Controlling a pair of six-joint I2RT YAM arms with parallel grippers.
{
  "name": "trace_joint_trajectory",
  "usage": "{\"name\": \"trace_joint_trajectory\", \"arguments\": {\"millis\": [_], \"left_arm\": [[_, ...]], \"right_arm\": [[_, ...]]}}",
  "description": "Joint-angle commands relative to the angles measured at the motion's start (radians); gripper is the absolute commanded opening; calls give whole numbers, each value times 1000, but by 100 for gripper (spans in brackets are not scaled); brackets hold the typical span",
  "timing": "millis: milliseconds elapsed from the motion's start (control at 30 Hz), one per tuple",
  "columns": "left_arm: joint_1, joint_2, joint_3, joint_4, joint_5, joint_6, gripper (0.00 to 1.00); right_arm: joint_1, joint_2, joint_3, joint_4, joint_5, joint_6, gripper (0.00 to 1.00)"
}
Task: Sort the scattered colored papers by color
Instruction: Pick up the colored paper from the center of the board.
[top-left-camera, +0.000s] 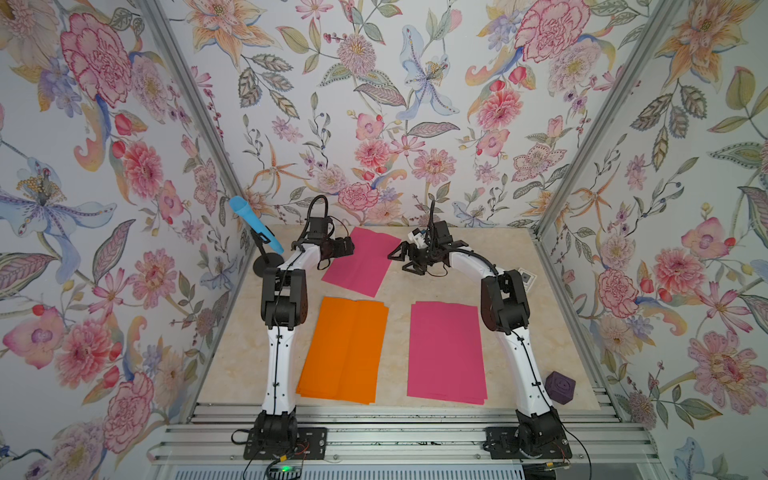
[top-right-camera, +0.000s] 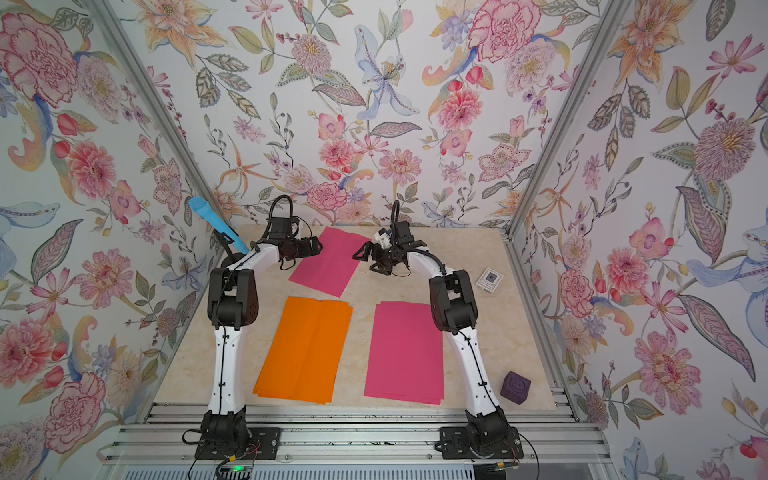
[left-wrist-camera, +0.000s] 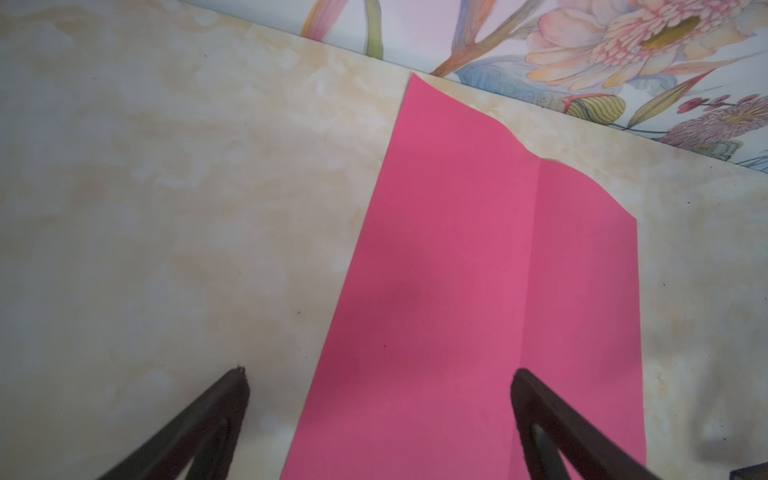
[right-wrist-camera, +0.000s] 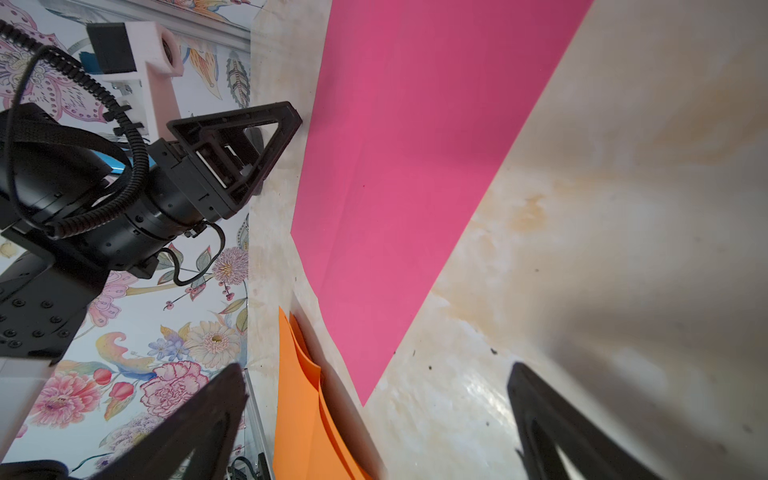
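Wide marbled surface (top-left-camera: 440, 286) here, and the colored papers lie on it in three places. Near the front edge, left of centre, the orange stack (top-left-camera: 343, 349) lies slightly fanned, with sheet corners peeking out along its near edge. Just beside it and clear of it, right of centre on the same front edge, sits the pink stack (top-left-camera: 446, 353), tidier, with a sliver of a lower sheet showing at the bottom.

Up by the far edge there's one lone pink sheet (top-left-camera: 365, 266), lying askew with a fold crease down its length and its far end lifting a little, as the left wrist view (left-wrist-camera: 478, 270) shows. It's well apart from the pink stack, but its near corner almost meets the orange one.

Both arms reach in toward that sheet. The left gripper (left-wrist-camera: 380, 374) is spread wide and grasping nothing, straddling the sheet's long left edge with one finger over bare surface and one over pink. Whether it touches the paper, I can't tell. The right gripper (right-wrist-camera: 376, 370) is also fully released and empty, over bare surface just beside the sheet's right edge, facing the left gripper across the paper.

Off in the far left corner stands a blue microphone (top-left-camera: 255, 226) on a black stand. Near the front right corner sits a purple cube (top-left-camera: 560, 387). Along the right edge lies a small white card (top-right-camera: 489, 280) with a dark printed square.
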Motion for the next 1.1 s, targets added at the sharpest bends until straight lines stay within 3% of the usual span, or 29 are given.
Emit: {"name": "trace_joint_trajectory", "arguments": {"millis": [0,433,833,1067], "left_arm": [[-15,-2,-70,-26,97,-67,100],[-122,-21,-197,212,313,-268,100],[-175,-71,-223,303,384,-342,100],[-171,-105,-324,593,488,-536,100]], "right_arm": [[5,32,10,-7,26,16,100],[-13,26,-65,-7,107,93,100],[-78,-63,-239,67,155,140,100],[-99,-70,-257,68,123,118,100]]}}
